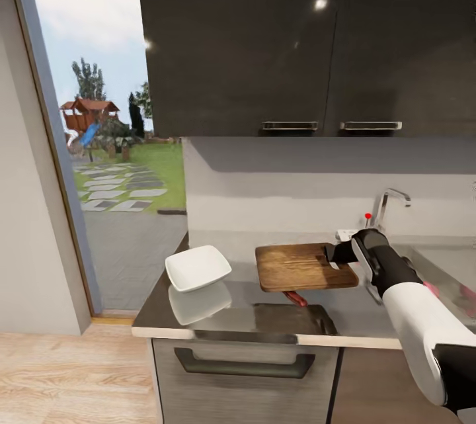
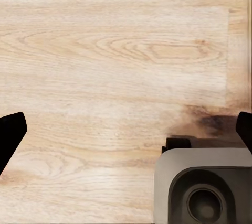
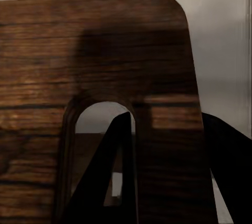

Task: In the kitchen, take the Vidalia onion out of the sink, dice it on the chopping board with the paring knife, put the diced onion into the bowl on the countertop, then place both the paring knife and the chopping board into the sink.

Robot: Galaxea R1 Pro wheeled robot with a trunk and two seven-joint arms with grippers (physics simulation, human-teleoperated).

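Above the surface (image 1: 370,318), the right hand (image 1: 337,253) is pinching the board (image 1: 297,266) by its slot end, lifting it sinkward; the knife (image 1: 295,297) is lying beneath. The left hand (image 2: 126,129) is hanging spread above the floor (image 2: 105,51).

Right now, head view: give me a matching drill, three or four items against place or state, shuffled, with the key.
Things:
1. chopping board
2. bowl
3. paring knife
4. right gripper

States:
A. white, resting on the countertop nearest the doorway
B. red handle poking out from under the board
C. gripped at its slot end
D. closed on the board's edge

Pairs: 1-C, 2-A, 3-B, 4-D
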